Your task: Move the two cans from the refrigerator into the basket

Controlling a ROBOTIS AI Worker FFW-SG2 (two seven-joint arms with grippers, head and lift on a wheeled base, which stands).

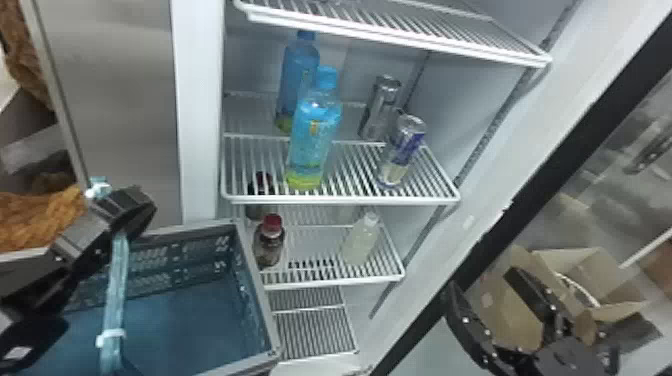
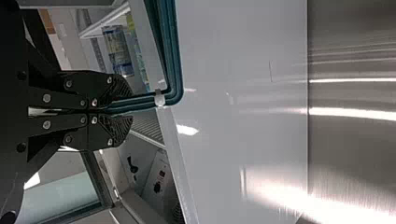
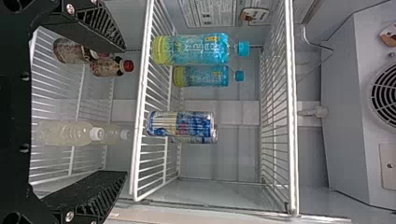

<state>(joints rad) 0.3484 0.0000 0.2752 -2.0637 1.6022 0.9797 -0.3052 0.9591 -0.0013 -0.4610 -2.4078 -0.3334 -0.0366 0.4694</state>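
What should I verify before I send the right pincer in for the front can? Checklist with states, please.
1. Left pincer closed on the basket's handle: ok.
2. Right pincer open, nothing between its fingers: ok.
3. Front can and rear can upright on the shelf: ok.
4. Blue bottles out of the front can's way: ok, they stand to its left.
5. Front can between the right pincer's fingers, ready to close on: not ok, the can stands beyond them.
6. Left grip firm enough to steady the basket once cans drop in: cannot tell.
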